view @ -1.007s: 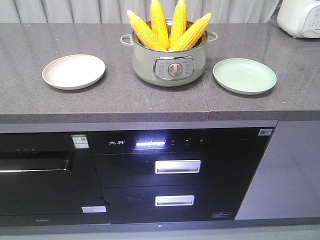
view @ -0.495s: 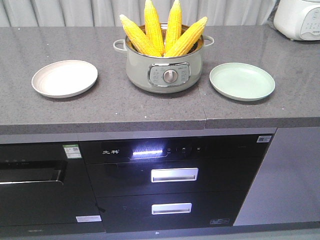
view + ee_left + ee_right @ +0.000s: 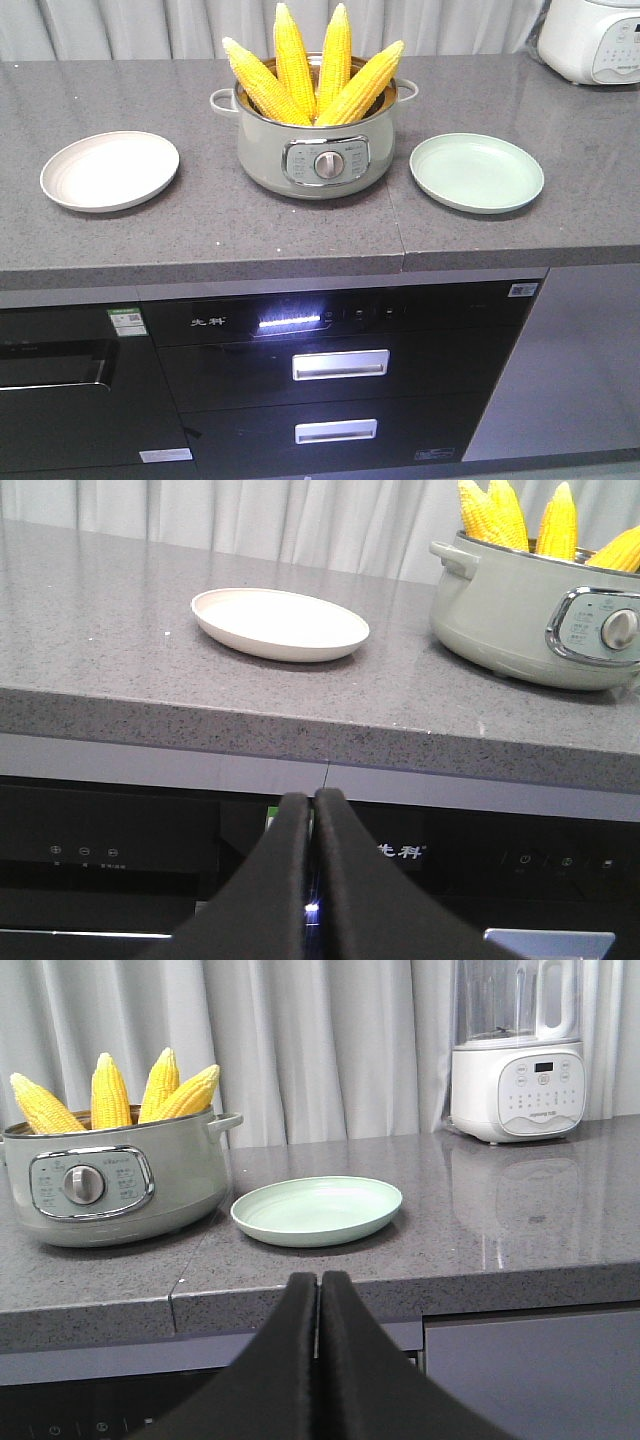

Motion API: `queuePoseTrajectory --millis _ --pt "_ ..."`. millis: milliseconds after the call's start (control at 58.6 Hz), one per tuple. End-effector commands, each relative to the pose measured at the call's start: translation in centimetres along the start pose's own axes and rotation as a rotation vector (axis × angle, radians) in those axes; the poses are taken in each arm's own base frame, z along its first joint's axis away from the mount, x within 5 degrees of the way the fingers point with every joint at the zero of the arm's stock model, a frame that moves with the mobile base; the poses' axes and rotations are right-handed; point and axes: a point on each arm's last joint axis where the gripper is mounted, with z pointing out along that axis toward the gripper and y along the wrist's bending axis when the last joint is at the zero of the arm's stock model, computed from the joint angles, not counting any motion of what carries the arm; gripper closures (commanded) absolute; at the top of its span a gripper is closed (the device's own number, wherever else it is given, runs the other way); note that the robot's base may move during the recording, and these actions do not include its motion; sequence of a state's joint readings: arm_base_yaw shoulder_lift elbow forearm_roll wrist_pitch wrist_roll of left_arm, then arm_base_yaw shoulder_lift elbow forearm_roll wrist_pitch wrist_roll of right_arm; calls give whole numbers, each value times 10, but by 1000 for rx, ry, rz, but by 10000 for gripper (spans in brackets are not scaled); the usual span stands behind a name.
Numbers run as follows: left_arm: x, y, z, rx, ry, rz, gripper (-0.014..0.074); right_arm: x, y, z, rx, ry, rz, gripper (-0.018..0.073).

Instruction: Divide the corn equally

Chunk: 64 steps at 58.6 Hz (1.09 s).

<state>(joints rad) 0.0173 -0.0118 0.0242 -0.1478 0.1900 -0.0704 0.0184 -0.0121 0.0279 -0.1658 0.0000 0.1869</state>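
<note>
- My left gripper [image 3: 312,802] has its two black fingers pressed together with nothing between them. It hangs below the edge of the grey countertop [image 3: 120,670], in front of the dark appliance panel [image 3: 110,850].
- The cream plate [image 3: 280,624] lies on the counter above and beyond that gripper, a little to its left. It has nothing on it.
- The pale green pot [image 3: 520,620] with the dial on its front stands ahead and well to the right of the left gripper, apart from the cream plate.
- The corn [image 3: 293,62] is all in the pot [image 3: 315,150]. I count four cobs standing tips up and fanned out above the rim, leaning against each other.
- From my right wrist view, the pot [image 3: 110,1185] and its corn [image 3: 110,1095] are ahead and to the left of the right gripper.
- The mint green plate [image 3: 318,1208] lies straight ahead of and above the right gripper, just beside the pot. It is bare.
- My right gripper [image 3: 318,1282] is also closed, its fingers meeting on nothing. It sits below the counter's front edge.
- The white blender-like machine [image 3: 517,1070] stands ahead and to the right of that gripper, at the back by the curtain.
</note>
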Motion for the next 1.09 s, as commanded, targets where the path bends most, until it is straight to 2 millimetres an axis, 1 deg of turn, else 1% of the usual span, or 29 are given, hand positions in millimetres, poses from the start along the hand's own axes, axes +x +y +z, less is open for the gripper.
queuePoseTrajectory --millis 0,1075 --pt "-14 -2 -3 14 -107 -8 603 -1 1 0 -7 -61 -14 564" --pt "-14 -2 -3 14 -107 -8 603 -1 1 0 -7 -61 -14 564"
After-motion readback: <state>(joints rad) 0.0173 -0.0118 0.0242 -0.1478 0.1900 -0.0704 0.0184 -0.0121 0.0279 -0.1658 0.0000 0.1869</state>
